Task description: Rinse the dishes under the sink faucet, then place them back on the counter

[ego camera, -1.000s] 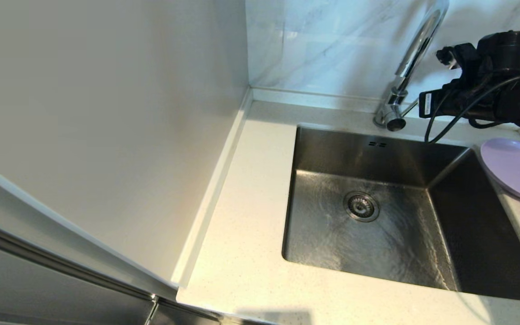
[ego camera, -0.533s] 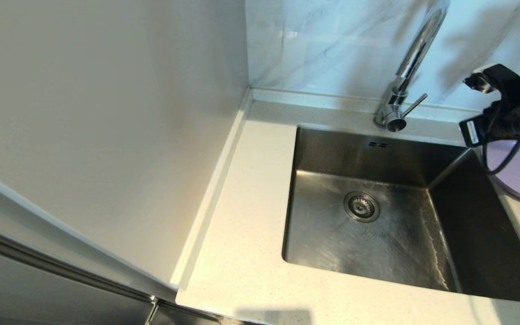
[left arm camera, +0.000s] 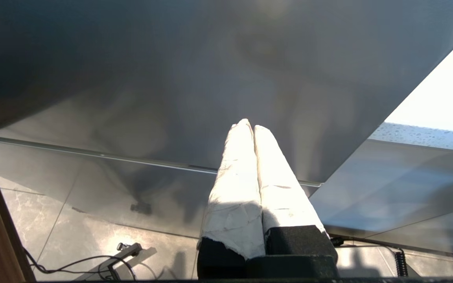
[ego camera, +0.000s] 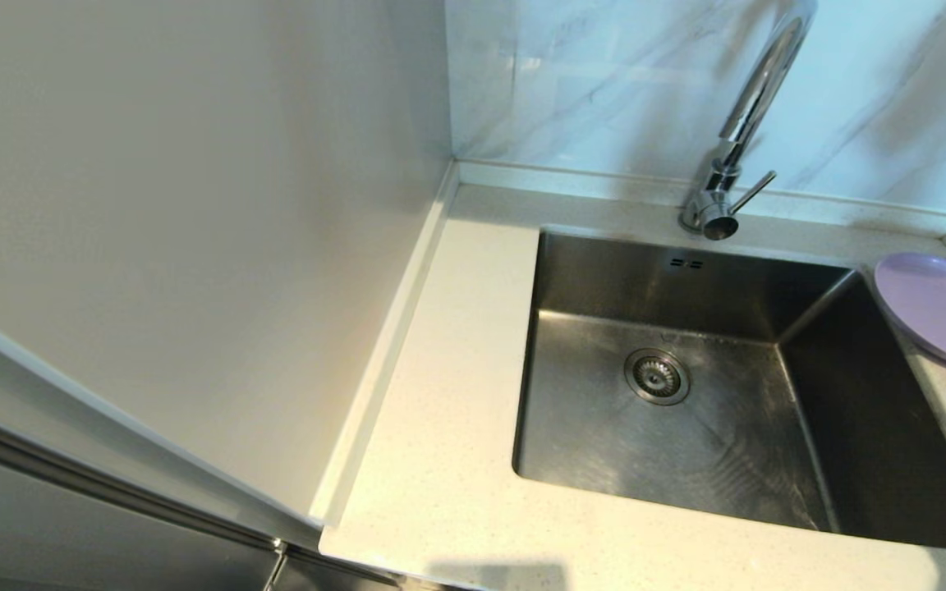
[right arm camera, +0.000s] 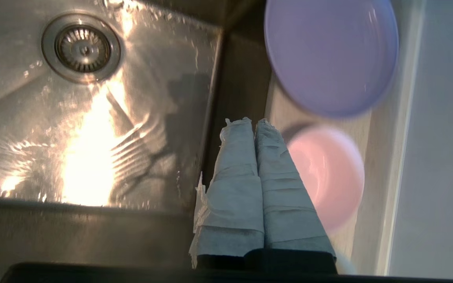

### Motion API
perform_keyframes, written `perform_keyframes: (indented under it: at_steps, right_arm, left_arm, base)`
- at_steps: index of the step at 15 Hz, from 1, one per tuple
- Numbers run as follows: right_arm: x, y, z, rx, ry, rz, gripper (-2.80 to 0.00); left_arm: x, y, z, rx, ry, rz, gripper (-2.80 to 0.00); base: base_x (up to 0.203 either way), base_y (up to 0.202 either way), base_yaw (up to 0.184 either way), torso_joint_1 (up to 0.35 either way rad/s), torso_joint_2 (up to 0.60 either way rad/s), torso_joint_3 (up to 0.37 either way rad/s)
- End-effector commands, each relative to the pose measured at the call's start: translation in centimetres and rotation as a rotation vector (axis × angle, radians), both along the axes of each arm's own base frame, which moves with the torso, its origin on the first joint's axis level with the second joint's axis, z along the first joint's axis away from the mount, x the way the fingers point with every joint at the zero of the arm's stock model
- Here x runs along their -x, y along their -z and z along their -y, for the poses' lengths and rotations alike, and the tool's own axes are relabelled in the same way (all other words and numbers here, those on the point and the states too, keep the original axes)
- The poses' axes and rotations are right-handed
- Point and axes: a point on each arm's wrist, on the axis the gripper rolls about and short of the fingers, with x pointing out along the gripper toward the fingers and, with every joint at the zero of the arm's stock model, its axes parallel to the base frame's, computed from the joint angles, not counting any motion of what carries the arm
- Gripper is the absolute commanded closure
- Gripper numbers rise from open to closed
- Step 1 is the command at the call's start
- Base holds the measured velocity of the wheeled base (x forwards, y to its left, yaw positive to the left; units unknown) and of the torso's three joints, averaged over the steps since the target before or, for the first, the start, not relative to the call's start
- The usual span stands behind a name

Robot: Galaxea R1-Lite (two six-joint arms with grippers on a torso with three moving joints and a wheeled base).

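- Above the sink's right wall, the right gripper (right arm camera: pixel 249 120) is hanging with its taped fingers (right arm camera: pixel 234 165) pressed together and holding nothing
- Just beyond and to one side of those fingertips, the plate (right arm camera: pixel 330 55) is lying flat on the counter (right arm camera: pixel 285 114), its rim reaching the sink's edge; the head view is showing it at the far right, behind the bowl
- Right beside the same fingers, the bowl (right arm camera: pixel 328 173) is sitting upright on the counter, partly hidden behind one finger; plate and bowl are looking close, whether touching I cannot tell
- On the other side of the fingers, the sink (right arm camera: pixel 92 157) is glistening wet, its drain (right arm camera: pixel 81 48) lying well away from the fingertips
- At the back of the sink, the faucet (ego camera: pixel 736 139) is standing with its lever (ego camera: pixel 752 191) sticking out to the right; no water is running from it
- Above counter level, the left gripper (left arm camera: pixel 249 125) is sitting parked, its fingers (left arm camera: pixel 236 184) pressed together and empty, pointing at a grey cabinet panel (left arm camera: pixel 171 78)
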Motion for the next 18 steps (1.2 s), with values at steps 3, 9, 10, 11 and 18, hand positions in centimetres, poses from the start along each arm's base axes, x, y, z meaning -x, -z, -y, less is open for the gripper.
perform_keyframes:
  at_steps: [3, 9, 10, 11, 18]
  right_arm:
    - [8.8, 2.4, -1.6, 0.020, 0.056, 0.164, 0.00]
    - [15.7, 7.5, -3.7, 0.020, 0.073, 0.261, 0.00]
    - [16.6, 8.7, -3.9, 0.013, 0.102, 0.261, 0.00]
    - [17.4, 9.7, -4.0, -0.017, 0.155, 0.231, 0.00]
    - [19.9, 15.8, -4.2, -0.090, 0.305, 0.260, 0.00]
  left_arm:
    - [0.0, 0.0, 0.0, 0.000, 0.000, 0.000, 0.00]
    - [0.0, 0.0, 0.0, 0.000, 0.000, 0.000, 0.00]
    - [0.0, 0.0, 0.0, 0.000, 0.000, 0.000, 0.00]
    - [0.0, 0.0, 0.0, 0.000, 0.000, 0.000, 0.00]
    - [0.0, 0.0, 0.0, 0.000, 0.000, 0.000, 0.00]
  base:
    - [0.000, 0.000, 0.000, 0.000, 0.00, 0.000]
    - [0.000, 0.000, 0.000, 0.000, 0.00, 0.000]
    - [0.000, 0.000, 0.000, 0.000, 0.00, 0.000]
    - [0.000, 0.000, 0.000, 0.000, 0.00, 0.000]
    - [0.000, 0.000, 0.000, 0.000, 0.00, 0.000]
